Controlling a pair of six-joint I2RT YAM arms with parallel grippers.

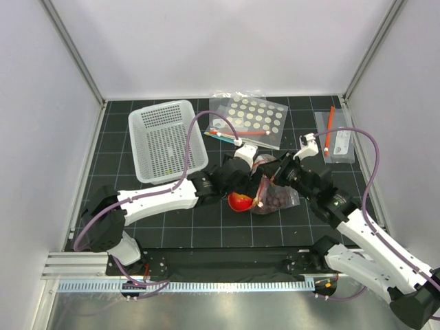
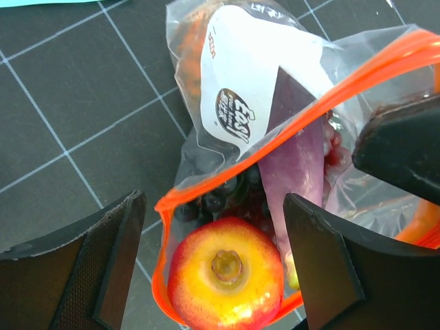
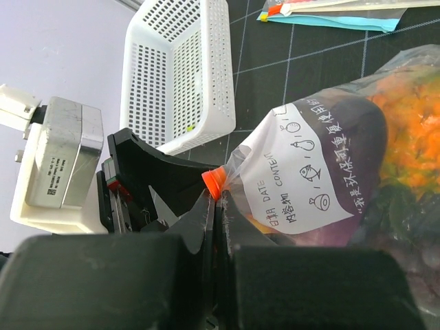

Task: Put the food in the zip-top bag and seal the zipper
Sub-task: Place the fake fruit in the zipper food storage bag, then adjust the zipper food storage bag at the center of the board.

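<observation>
Straddling the red-yellow apple [image 2: 225, 282], the left gripper [image 2: 214, 254] stands spread wide. The apple sits in the open mouth of the zip-top bag [image 2: 240, 89], ringed by the zipper [image 2: 289, 132], with the grapes [image 2: 206, 199] just behind it. The right gripper [image 3: 213, 234] is pressed together on the bag's edge at the zipper's end.

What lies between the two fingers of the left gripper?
The apple, sitting in the open mouth of the bag, with the orange zipper looped around it. The left wrist view shows this.
</observation>
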